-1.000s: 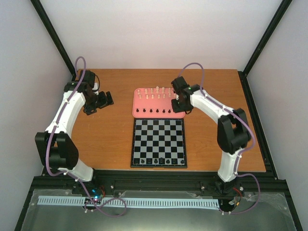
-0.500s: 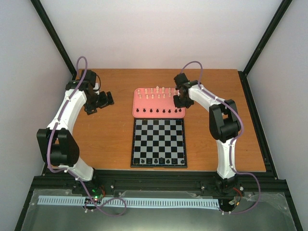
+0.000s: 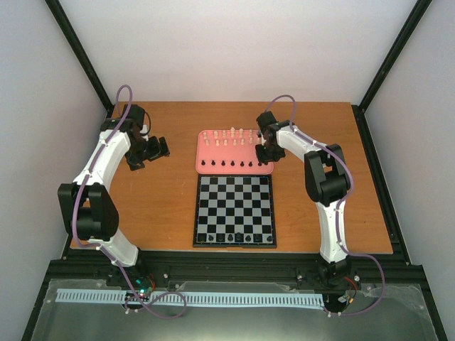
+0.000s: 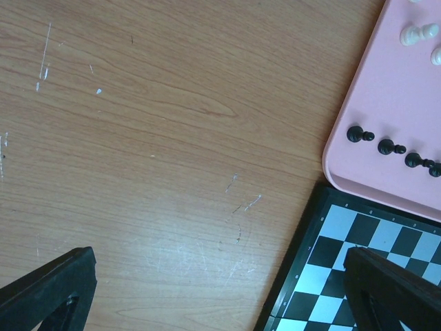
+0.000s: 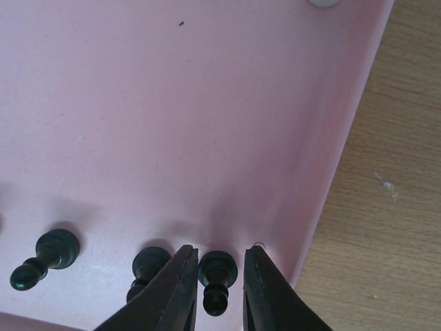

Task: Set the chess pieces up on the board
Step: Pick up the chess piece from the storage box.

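The board [image 3: 197, 213] lies mid-table with a few black chess pieces [image 3: 234, 236] on its near row. The pink tray [image 3: 213, 151] behind it holds cream-white pieces [image 3: 231, 134] and a row of black pieces [image 3: 227, 165]. My right gripper [image 3: 267, 152] is low over the tray's right end. In the right wrist view it [image 5: 219, 276] is narrowly open, its fingers [image 5: 180, 279] on either side of an upright black pawn [image 5: 218, 267]. The left finger is at the pawn and the right one a little apart. My left gripper [image 3: 148, 152] is wide open and empty over bare wood [image 4: 220, 283].
Two more black pawns [image 5: 147, 265] stand left of the straddled one, close to the left finger. The tray's right rim [image 5: 337, 172] and wood lie just right. The left wrist view shows the tray corner [image 4: 375, 89], black pawns [image 4: 355, 134] and the board corner [image 4: 337, 269].
My right arm has folded in, and its gripper has shifted slightly toward the back of the tray's right end. The left gripper has barely moved.
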Controlling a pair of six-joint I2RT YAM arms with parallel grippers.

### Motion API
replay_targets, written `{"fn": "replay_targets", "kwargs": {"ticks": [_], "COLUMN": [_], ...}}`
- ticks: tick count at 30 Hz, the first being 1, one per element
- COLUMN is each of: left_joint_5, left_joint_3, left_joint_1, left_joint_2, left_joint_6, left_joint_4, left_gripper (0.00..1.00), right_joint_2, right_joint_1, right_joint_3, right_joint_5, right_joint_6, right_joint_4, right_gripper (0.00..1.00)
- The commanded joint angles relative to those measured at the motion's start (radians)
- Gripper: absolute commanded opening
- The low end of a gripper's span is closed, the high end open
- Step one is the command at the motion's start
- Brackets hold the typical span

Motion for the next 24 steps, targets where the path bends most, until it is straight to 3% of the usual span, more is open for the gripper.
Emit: {"fn": "replay_targets", "kwargs": {"ticks": [1, 11, 15, 19, 24], "left_joint_5": [-0.004, -0.002, 0.0, 0.001, 0.011], "left_joint_3": [0.042, 0.039, 0.037, 0.037, 0.033], "left_joint_1": [-0.003, -0.004, -0.003, -0.002, -0.004], "left_joint_2": [0.005, 0.002, -0.002, -0.005, -0.011], "left_joint_6": [-0.014, -0.014, -0.011, -0.005, 0.002], "left_joint_4": [0.001, 0.003, 0.001, 0.002, 0.01], "left_gripper": [1.0, 1.0, 1.0, 1.0, 1.0], "right_joint_2": [0.011, 0.002, -0.034, -0.145, -0.348], "right_joint_1": [-0.01, -0.01, -0.009, -0.007, 0.039], "right_joint_3": [0.027, 0.021, 0.022, -0.015, -0.194], "right_joint_5": [-0.004, -0.011, -0.014, -0.036, -0.045], "right_joint_6": [-0.01, -0.006, -0.002, 0.014, 0.047], "right_joint_4": [-0.015, -0.018, -0.022, -0.025, -0.017], "right_gripper": [0.2, 0.03, 0.03, 0.03, 0.03]}}
